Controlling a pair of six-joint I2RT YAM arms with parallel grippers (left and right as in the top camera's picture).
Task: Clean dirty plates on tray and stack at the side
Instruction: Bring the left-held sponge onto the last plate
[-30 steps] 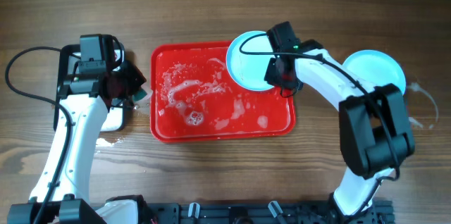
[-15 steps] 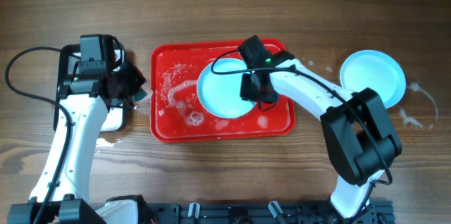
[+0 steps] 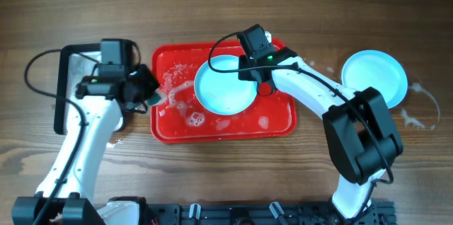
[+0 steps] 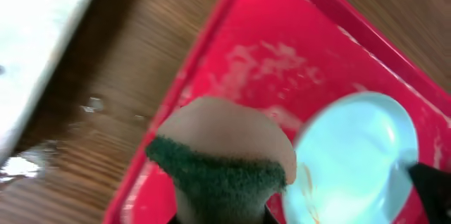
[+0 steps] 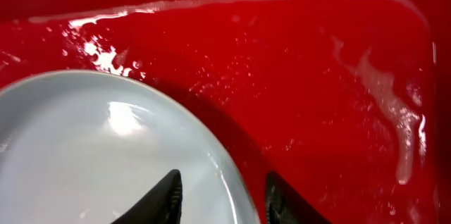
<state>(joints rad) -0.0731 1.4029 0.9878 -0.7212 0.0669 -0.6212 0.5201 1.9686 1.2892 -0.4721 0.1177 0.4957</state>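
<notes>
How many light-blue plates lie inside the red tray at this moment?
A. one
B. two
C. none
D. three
A: only one plate lies inside the red tray, while the other plate in view sits on the table, to the right of the tray.

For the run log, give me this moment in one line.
left gripper: shut on sponge at tray edge | right gripper: open astride plate rim | second plate on table
</notes>
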